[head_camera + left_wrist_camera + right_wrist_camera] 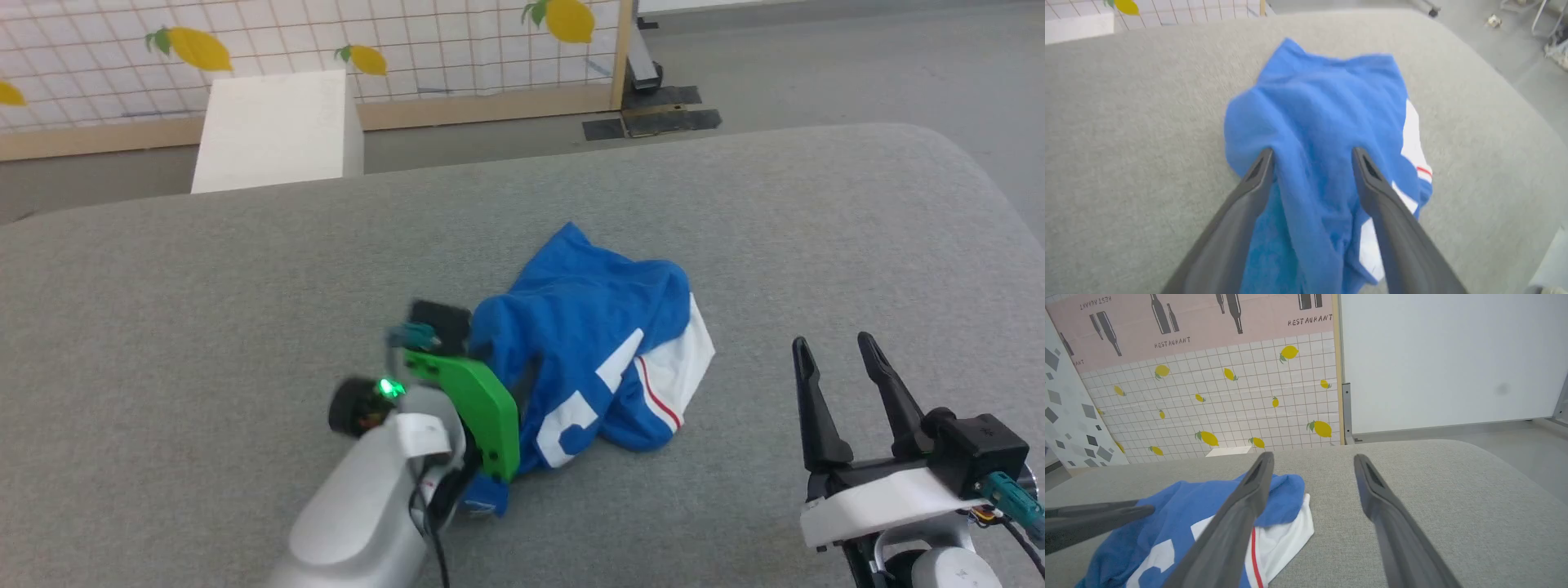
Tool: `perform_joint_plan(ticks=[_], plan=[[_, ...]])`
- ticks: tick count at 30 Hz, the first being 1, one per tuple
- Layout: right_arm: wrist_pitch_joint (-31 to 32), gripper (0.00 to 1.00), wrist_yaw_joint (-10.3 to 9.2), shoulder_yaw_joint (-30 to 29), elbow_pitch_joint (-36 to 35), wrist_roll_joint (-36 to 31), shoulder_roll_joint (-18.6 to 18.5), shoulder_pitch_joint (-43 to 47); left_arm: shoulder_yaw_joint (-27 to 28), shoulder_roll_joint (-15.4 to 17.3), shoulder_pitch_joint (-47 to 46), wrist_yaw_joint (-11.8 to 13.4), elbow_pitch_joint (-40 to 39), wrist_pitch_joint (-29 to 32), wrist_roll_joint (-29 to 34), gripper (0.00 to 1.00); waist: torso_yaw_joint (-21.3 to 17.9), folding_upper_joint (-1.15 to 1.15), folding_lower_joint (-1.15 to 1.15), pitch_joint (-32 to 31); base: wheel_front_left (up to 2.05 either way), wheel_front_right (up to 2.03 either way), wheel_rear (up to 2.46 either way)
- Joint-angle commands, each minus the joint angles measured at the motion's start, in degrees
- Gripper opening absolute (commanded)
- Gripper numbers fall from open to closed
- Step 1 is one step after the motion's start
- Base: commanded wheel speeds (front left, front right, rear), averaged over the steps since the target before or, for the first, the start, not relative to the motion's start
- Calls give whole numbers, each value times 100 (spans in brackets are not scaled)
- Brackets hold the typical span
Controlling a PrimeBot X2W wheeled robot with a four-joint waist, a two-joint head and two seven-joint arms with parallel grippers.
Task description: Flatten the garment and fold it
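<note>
While the garment [588, 343] lies bunched mid-frame on the grey cushion [245, 269], a snag is the risk.
The left gripper [1312, 153] has its fingers apart with blue cloth heaped between them; drawing back could drag a fold along. The right gripper [833, 347], lower right, is spread wide, empty, clear of the cloth.

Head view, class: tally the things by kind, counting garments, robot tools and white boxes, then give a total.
garment: 1
tools: 2 (left tool, right tool)
white box: 1
Total: 4
</note>
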Motion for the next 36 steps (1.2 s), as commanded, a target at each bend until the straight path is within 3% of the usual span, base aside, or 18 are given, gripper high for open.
perform_joint_plan(ticks=[1, 7, 10, 16, 24, 26, 36], plan=[[-38, 100, -9, 0, -19, 12, 3, -47, 135, 67, 93, 80, -211, -442, -6, 100, 117, -1, 0, 28, 0, 0, 0], [-21, 100, -9, 33, -3, -60, 3, -216, 700, 423, 526, 447, -1016, -2281, 235, 100, 337, -1, 0, 46, 0, 0, 0], [104, 100, -9, 81, 24, -121, 3, -490, 965, 558, 788, 590, -1307, -2606, 304, 100, 448, -1, 0, 164, 0, 0, 0], [809, 100, -9, 368, 419, -369, 3, -1591, 1541, 574, 1168, 618, -2089, -2710, 525, 100, 757, -1, 0, 641, 0, 0, 0], [2206, 100, -9, 466, 2038, -381, -51, -3562, 2226, 197, 1276, 248, -2737, -2713, 1018, 100, 1296, -1, 0, 1480, 0, 0, 0], [2807, 100, -9, 370, 2725, -520, -139, -4157, 2401, 57, 1201, 115, -2806, -2713, 1125, 100, 1487, -1, 0, 1762, 0, 0, 0], [4717, 100, -9, 4, 4151, -670, -242, -5203, 2456, -110, 978, -114, -2720, -2714, 1096, 100, 1999, -1, 0, 2304, 0, 0, 0]])
